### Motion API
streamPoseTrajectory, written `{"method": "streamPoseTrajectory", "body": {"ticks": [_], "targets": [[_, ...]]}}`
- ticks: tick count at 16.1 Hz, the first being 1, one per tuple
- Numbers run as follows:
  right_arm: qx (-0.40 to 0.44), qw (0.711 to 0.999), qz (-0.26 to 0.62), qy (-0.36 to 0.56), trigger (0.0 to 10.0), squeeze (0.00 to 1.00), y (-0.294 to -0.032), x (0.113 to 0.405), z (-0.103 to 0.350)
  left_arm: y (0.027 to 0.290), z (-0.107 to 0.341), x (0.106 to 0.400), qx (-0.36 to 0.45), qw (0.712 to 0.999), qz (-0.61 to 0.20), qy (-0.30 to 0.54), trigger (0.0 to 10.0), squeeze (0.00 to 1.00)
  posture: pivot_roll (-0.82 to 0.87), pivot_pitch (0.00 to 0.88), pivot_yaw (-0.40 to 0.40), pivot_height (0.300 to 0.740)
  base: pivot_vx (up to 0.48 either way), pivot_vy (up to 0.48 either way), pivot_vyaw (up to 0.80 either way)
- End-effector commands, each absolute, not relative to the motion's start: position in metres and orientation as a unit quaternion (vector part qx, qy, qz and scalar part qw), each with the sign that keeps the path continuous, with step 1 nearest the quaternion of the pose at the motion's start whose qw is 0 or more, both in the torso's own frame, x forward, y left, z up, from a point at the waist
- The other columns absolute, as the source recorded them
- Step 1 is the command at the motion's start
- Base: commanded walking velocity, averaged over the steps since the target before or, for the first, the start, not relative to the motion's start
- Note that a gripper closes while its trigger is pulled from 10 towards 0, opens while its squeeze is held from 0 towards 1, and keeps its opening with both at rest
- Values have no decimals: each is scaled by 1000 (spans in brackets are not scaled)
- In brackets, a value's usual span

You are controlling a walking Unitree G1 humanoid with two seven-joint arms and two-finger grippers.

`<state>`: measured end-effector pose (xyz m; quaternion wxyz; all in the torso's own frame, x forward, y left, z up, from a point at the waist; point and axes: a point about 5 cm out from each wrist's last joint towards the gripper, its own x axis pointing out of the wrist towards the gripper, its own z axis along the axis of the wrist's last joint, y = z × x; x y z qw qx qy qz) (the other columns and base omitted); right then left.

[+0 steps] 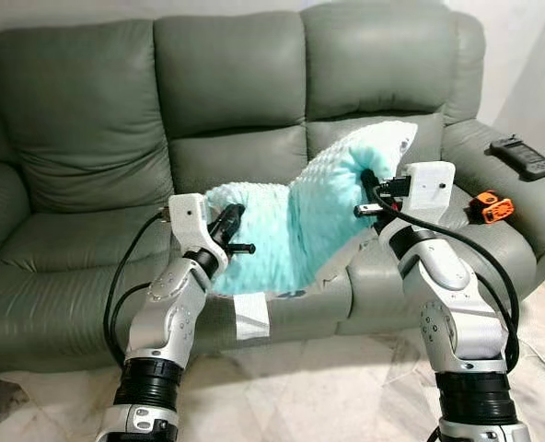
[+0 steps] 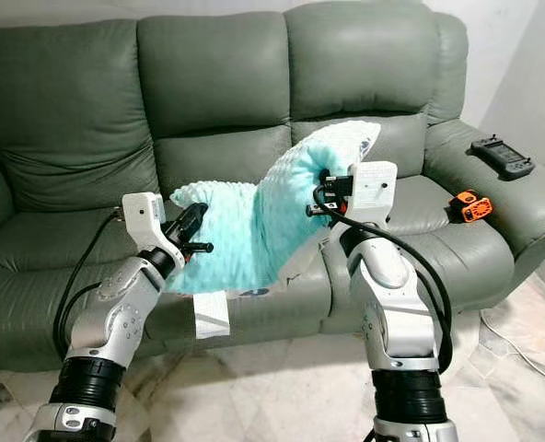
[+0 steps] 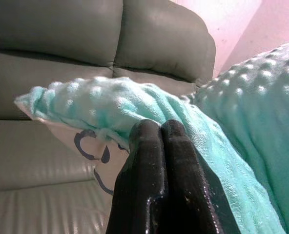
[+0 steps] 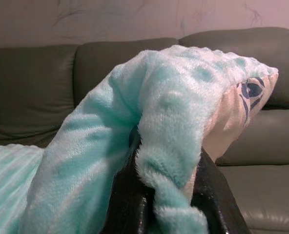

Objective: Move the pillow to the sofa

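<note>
A fluffy mint-green dotted pillow [image 1: 291, 230] hung between both arms over the near edge of the grey-green leather sofa [image 1: 79, 138], above its middle seat. The right gripper [image 1: 369, 189] pinched a fold high at the right, while the left gripper [image 1: 228, 224], fingers pressed together, met the lower left corner, apparently sharing the limp load for placing.

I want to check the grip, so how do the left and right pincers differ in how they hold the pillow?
The left pincer sits low, at the pillow's lower end; the right pincer sits higher, at the raised end. The left's fingers look pressed together on little fabric; the right's straddle a thick fold. Both hold it above the sofa seat.
</note>
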<state>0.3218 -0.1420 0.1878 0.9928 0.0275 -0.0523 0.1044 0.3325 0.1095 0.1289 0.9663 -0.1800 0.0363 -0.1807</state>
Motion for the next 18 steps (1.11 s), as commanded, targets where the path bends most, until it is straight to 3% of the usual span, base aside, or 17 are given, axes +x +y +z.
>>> {"method": "streamPoseTrajectory", "body": {"ticks": [1,5,7,18], "targets": [[28,991,115,-65,10000,0,-137,322,194,108,136,334,-172,967,-186,25,10000,0,-247,0,36,740,0,0,0],[28,991,115,-65,10000,0,-137,321,194,108,136,334,-172,967,-186,24,10000,0,-246,0,36,740,0,0,0],[34,984,155,-83,10000,0,-129,315,195,124,140,337,-135,982,-130,-12,10000,0,-239,0,40,740,480,0,0],[42,981,168,-83,10000,0,-127,312,192,128,142,338,-122,987,-105,-25,10000,0,-242,0,47,740,480,0,0]]}}
